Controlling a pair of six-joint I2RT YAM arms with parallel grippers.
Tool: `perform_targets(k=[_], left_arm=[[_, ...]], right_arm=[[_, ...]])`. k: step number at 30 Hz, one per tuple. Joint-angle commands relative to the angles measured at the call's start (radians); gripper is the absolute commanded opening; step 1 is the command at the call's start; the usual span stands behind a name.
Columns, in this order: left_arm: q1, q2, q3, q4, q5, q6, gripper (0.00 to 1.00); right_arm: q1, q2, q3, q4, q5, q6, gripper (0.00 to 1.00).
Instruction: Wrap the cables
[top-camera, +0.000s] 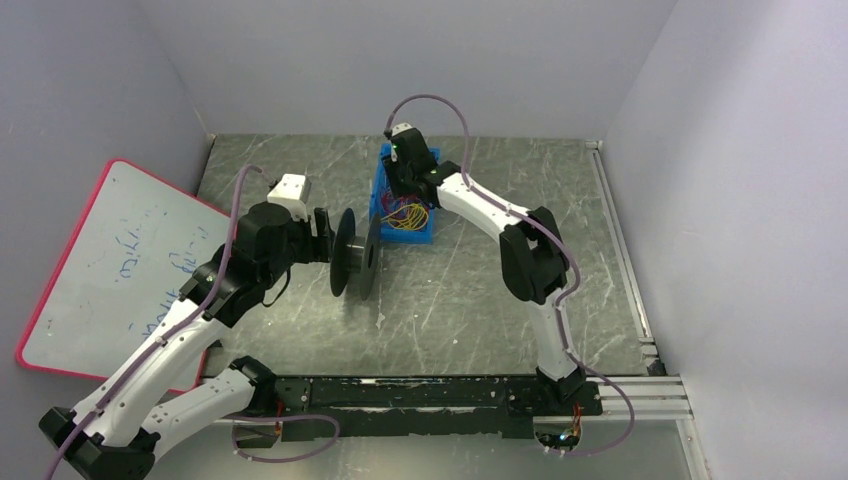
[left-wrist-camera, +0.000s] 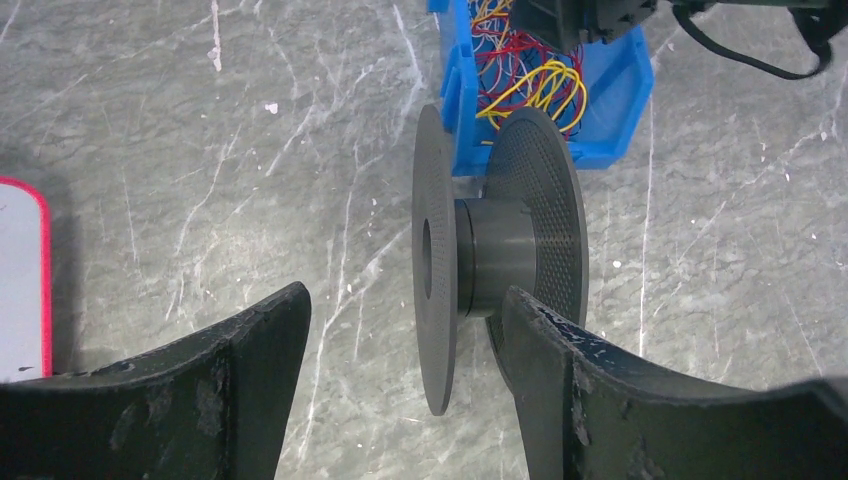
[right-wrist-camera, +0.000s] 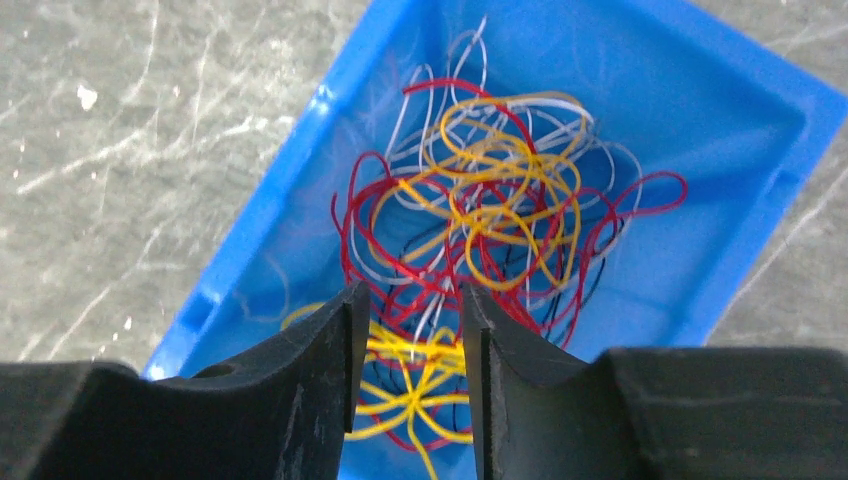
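Cables (right-wrist-camera: 490, 215): directionless tangle in blue bin (right-wrist-camera: 720, 110)

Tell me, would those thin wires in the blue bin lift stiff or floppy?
Probably floppy: the wires lie in loose loops in the blue bin. Likely to rise as a clump, since the colours interlace. Being thin, they may slip from the right gripper.

The cables (right-wrist-camera: 480, 200) are a loose tangle of string-thin wires, mostly yellow-orange and red, with some white and a few dark strands. They loop over one another in a heap inside a blue bin (right-wrist-camera: 700, 90). The heap lies right under the right gripper (right-wrist-camera: 412, 305). Most of it spreads just beyond the fingertips, while several yellow loops show in the gap between the two fingers.
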Motion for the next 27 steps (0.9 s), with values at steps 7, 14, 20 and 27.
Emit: perform_targets(k=[7, 14, 20, 27], left_arm=[[0.002, -0.02, -0.006, 0.037, -0.01, 0.015, 0.74], [0.002, -0.016, -0.004, 0.036, -0.012, 0.015, 0.74], [0.002, -0.012, -0.006, 0.038, -0.015, 0.018, 0.74], [0.002, -0.012, -0.004, 0.036, -0.016, 0.017, 0.74]], right_arm=[[-0.008, 0.132, 0.141, 0.011, 0.034, 0.003, 0.39], [-0.007, 0.186, 0.191, 0.021, 0.053, 0.005, 0.33], [-0.007, 0.199, 0.202, 0.043, 0.079, 0.0, 0.25], [-0.008, 0.215, 0.22, 0.052, 0.114, -0.008, 0.23]])
